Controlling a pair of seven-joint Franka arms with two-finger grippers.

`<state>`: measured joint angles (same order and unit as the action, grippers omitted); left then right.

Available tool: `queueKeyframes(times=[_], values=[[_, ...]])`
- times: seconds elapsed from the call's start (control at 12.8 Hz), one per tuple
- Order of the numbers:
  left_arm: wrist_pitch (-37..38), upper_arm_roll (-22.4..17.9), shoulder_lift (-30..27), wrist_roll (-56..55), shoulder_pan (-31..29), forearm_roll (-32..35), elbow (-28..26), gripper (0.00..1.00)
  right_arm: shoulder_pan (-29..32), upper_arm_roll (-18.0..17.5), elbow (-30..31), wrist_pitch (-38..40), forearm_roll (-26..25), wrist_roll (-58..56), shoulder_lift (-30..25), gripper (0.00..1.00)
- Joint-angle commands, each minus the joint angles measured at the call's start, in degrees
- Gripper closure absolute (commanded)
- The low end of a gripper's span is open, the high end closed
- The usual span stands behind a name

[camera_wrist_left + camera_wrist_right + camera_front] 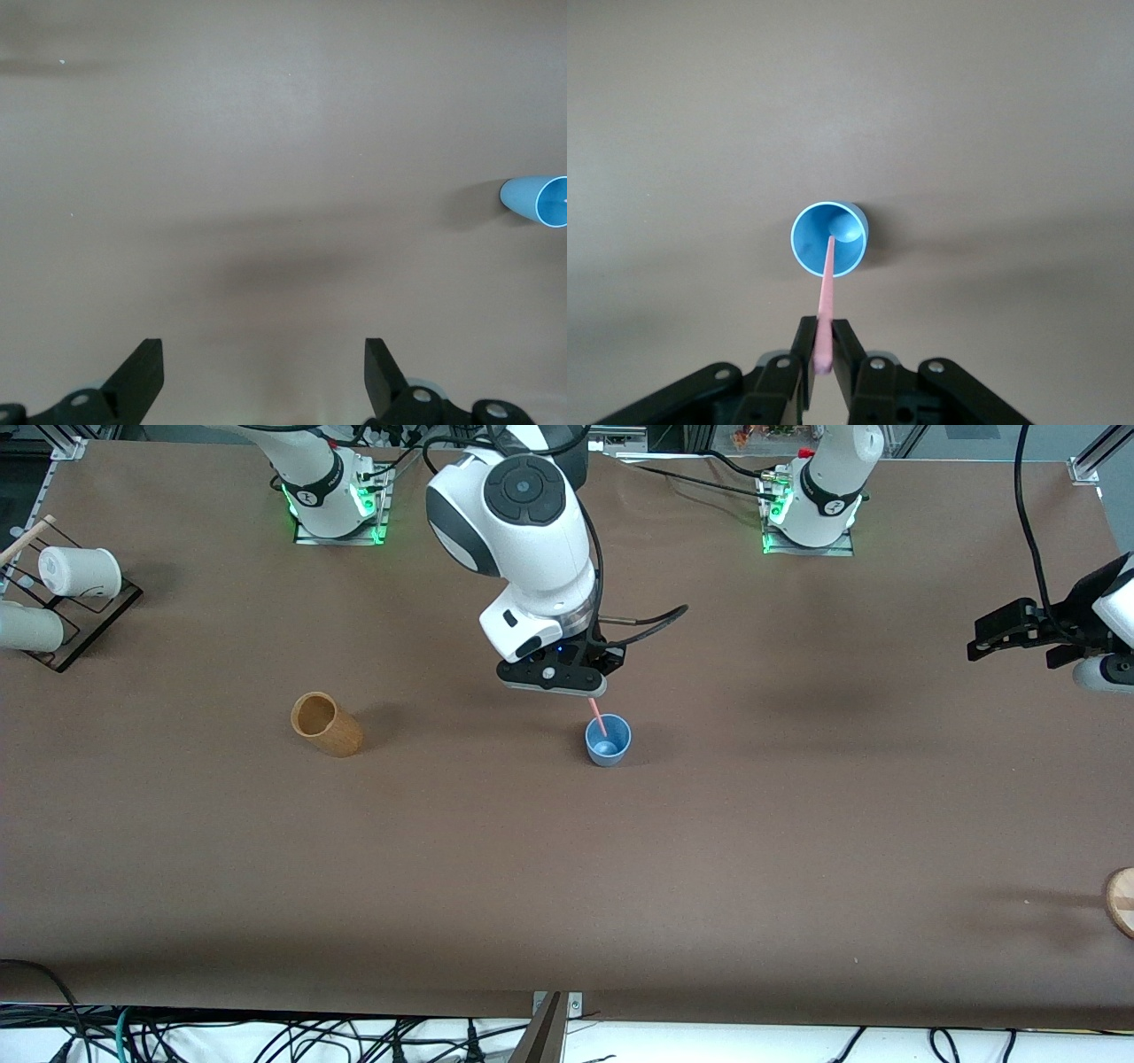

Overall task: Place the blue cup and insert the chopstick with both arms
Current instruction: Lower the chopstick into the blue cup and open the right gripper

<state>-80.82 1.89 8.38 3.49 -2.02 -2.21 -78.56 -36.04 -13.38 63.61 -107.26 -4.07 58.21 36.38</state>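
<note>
The blue cup (608, 740) stands upright in the middle of the table. My right gripper (567, 682) hangs just above it, shut on the pink chopstick (598, 716), whose lower end dips inside the cup. In the right wrist view the chopstick (827, 301) runs from between the fingers into the cup (828, 239). My left gripper (983, 642) is open and empty, held above the table near the left arm's end. In the left wrist view its fingers (146, 372) are wide apart and the cup (537, 200) shows at the edge.
A tan wooden cylinder cup (326, 724) stands toward the right arm's end. A rack with white cups (80, 572) sits at that end's corner. A round wooden piece (1122, 900) lies at the table edge at the left arm's end.
</note>
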Motion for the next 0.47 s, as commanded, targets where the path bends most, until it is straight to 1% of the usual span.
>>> queueKeyframes(times=[0.0,0.08,0.16,0.23,0.31,0.39], values=[[-0.47,0.13,-0.29,1.16,0.09,1.42,-0.19,0.0,-0.35,-0.24,-2.08,-0.49,-0.94,0.67,2.03,0.95],[-0.47,0.13,-0.2,1.16,0.17,1.42,-0.19,0.0,-0.35,-0.24,-2.08,-0.58,-0.94,0.67,2.12,0.71],[-0.47,0.13,-0.29,1.08,0.26,1.42,-0.19,0.0,-0.26,-0.24,-2.08,-0.93,-0.94,0.5,2.12,0.41],[-0.47,0.13,-0.29,1.16,0.26,1.42,-0.19,0.0,-0.09,-0.15,-2.08,-0.94,-0.94,-0.02,1.86,0.18],[-0.47,0.13,-0.2,1.16,0.26,1.42,-0.19,0.0,-0.26,0.54,-2.17,-0.59,-0.94,-0.9,1.51,0.06],[-0.47,0.13,-0.29,1.08,0.26,1.42,-0.19,0.0,0.0,0.72,-2.17,-0.32,-0.77,-1.87,0.81,0.01]])
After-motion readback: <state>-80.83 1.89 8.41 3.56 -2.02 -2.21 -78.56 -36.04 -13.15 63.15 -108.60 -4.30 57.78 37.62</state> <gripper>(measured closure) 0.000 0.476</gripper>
